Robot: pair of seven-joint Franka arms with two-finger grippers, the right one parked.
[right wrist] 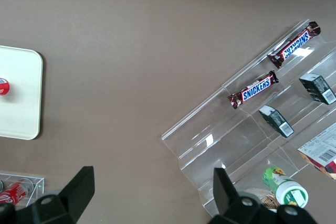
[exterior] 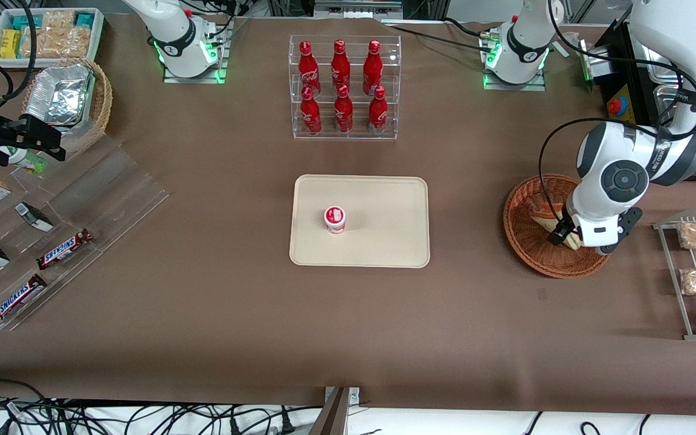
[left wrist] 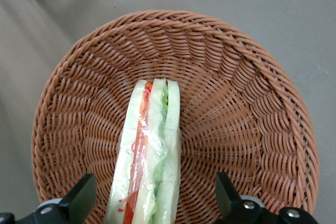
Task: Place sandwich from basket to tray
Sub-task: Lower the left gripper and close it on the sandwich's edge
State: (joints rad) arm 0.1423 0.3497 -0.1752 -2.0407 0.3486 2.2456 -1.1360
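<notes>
Here, the sandwich lies in the basket, its long axis running from the centre toward the rim under the gripper, whose spread fingers straddle it without touching. The front and right wrist views show the tray, holding a red-and-white cup.

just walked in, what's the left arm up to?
The left arm's gripper is above the basket, jaws open on either side of the wrapped sandwich, not yet closed on it. The sandwich lies in the basket. The tray at the table's middle holds only a small red-and-white cup.
</notes>
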